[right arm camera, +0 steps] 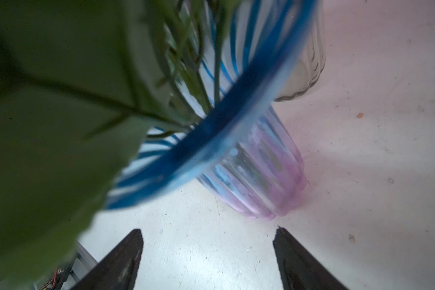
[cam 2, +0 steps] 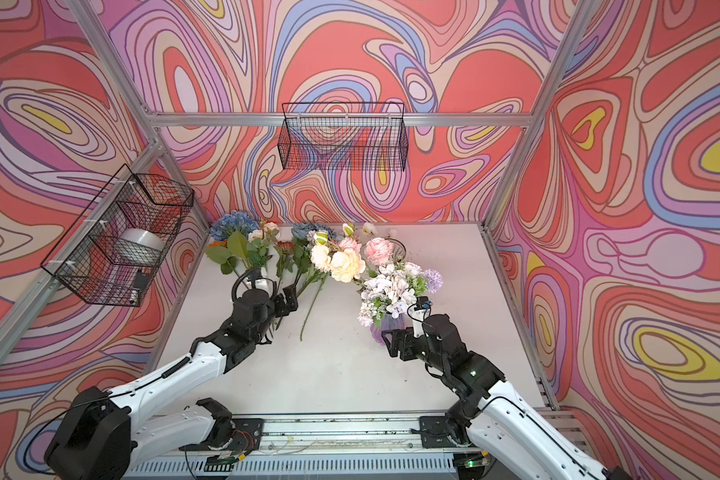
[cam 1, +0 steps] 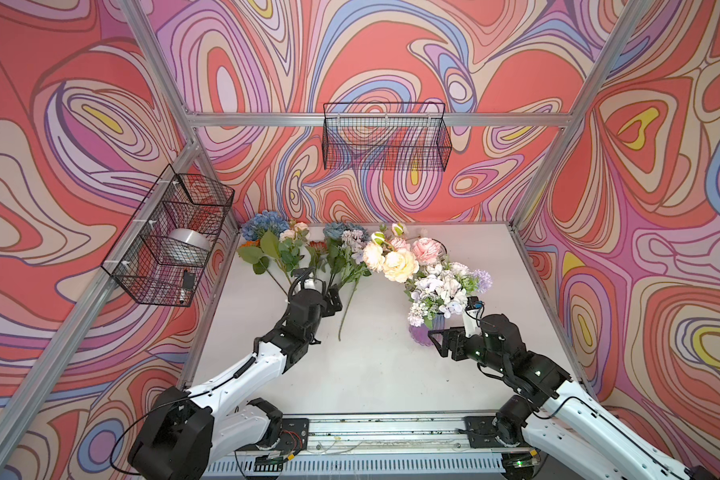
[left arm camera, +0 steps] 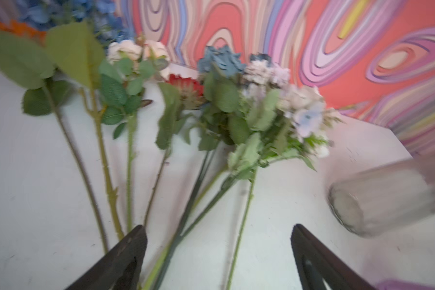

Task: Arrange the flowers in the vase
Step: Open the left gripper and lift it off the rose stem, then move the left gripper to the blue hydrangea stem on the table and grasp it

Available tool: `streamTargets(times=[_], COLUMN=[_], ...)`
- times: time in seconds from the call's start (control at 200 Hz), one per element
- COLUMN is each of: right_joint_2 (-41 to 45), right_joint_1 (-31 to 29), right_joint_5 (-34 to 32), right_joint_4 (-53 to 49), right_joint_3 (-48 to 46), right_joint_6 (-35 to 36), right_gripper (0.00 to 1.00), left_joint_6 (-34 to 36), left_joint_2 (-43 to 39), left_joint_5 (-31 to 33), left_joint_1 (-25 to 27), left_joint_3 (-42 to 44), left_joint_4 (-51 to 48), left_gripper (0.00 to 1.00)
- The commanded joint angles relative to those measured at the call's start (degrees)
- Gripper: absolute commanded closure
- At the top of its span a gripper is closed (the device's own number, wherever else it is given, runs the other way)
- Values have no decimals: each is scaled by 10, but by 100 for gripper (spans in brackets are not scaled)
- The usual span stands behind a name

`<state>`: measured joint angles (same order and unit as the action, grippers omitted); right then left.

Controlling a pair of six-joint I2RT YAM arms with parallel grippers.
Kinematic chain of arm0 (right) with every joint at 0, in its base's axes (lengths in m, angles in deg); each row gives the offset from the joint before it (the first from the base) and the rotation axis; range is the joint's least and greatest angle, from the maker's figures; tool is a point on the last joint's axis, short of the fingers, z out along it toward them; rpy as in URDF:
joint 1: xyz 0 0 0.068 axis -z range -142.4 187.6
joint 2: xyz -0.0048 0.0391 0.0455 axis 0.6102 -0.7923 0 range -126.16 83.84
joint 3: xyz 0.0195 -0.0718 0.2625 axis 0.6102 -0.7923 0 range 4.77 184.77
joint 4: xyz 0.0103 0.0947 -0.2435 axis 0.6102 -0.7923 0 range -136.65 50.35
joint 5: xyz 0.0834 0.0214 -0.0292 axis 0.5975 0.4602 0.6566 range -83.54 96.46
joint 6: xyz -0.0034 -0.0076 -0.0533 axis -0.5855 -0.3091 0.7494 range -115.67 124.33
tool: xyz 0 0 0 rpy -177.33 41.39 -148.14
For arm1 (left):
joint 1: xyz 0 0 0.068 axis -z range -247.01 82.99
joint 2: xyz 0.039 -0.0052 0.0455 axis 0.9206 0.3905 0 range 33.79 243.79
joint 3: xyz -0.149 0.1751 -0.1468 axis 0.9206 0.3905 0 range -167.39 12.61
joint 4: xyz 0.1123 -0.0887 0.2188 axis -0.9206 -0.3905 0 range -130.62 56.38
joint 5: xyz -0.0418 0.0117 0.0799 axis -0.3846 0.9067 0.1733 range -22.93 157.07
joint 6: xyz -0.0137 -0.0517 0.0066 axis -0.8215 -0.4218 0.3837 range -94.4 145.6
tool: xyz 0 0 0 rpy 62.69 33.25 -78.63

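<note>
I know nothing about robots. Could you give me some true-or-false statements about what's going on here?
1. The left gripper and the right gripper are both open, holding nothing. True.
2. The purple vase is empty. False: it holds lilac and white blooms.
3. Several flowers lie on the table. True.
4. The wire basket on the side wall is empty. False: a silver round object sits inside.

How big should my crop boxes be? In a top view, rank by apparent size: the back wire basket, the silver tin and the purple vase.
1. Back wire basket, by far the largest.
2. Silver tin.
3. Purple vase, though unsure: it looks close to the tin, and flowers hide its top.
</note>
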<state>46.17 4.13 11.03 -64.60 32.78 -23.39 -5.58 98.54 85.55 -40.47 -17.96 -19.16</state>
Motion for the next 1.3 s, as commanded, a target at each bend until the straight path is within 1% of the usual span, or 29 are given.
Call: streamTargets(times=[0.0,0.065,0.15,0.321,0.426,0.541,0.626,0.676,0.726,0.806,0.891,0.997,1.062,1.157,1.232,1.297], right_joint_2=[-26,-43,-64,-105,-127,-137,-132,-121,-107,-76,-37,-1,6,-9,-39,-74], right_joint_1=[-3,-3,-3,-3,-2,-3,-2,-3,-3,-2,-3,-2,-2,-2,-2,-2], right_joint_5=[4,4,3,-6,-9,-10,-10,-13,-15,-26,-64,-151,-201,-248,-256,-261], right_joint_4=[83,114,156,215,234,231,205,179,153,122,89,42,18,12,36,53], right_joint_3=[-19,-29,-41,-50,-49,-42,-34,-26,-22,-23,-29,-34,-30,-22,-15,-1], right_joint_6=[10,17,23,34,39,46,47,45,40,20,0,-21,-27,-27,-17,-6], right_gripper=[16,16,16,16,16,16,16,15,14,12,8,2,1,2,1,2], left_joint_6=[-80,-99,-104,-96,-108,-111,-111,-108,-101,-84,-74,-77,-89,-101,-109,-113], left_joint_2=[19,35,56,87,111,149,181,201,223,261,301,344,362,373,382,392], left_joint_5=[-10,-45,-61,-60,-83,-83,-80,-78,-76,-73,-87,-112,-114,-109,-102,-110], left_joint_1=[-85,-136,-177,-211,-234,-245,-259,-266,-271,-275,-276,-276,-276,-276,-276,-276], left_joint_3=[5,2,-12,-51,-68,-100,-133,-157,-184,-232,-281,-322,-333,-328,-325,-327], left_joint_4=[1,4,-2,-46,-63,-87,-115,-135,-158,-186,-214,-237,-244,-237,-235,-234], left_gripper=[10,10,11,11,13,14,17,18,22,26,29,34,36,38,40,40])
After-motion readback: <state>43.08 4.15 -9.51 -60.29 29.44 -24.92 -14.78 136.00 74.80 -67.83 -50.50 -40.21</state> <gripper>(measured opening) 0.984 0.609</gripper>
